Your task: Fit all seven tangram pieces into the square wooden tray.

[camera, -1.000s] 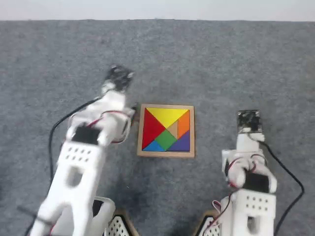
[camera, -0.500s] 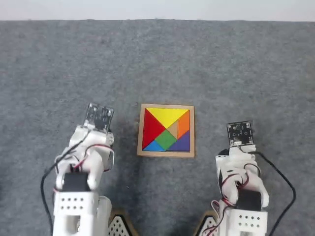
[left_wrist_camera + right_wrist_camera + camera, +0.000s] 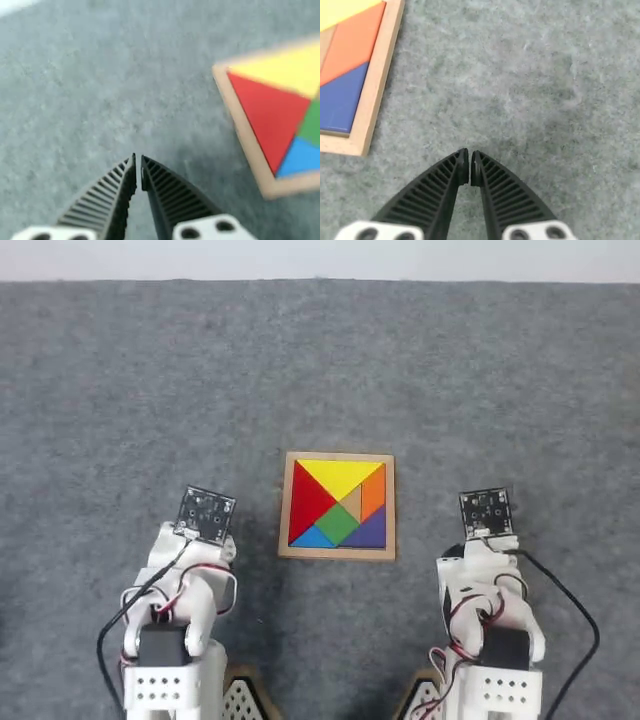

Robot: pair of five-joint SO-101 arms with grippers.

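Already filled tray (image 3: pixel 337 554) between two closed end effectors (image 3: pixel 138 164) (image 3: pixel 470 159)

— High camera position?
— Mine sits above, far off, looking down over the table (image 3: pixel 450 370).
— Wrist cameras?
— Near the surface, angled downward. Each shares one wooden tray (image 3: pixel 337 556) edge with it.

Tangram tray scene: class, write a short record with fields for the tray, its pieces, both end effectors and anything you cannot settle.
tray: square wooden tray, flat on the grey mat, between the two arms
pieces inside: yellow triangle, red triangle, green square, orange piece, dark blue piece, light blue triangle
tan patch: mid-tray; piece or bare wood, cannot tell
left end effector: shut, empty, above the mat off the tray's red side
right end effector: shut, empty, above the mat off the tray's orange side
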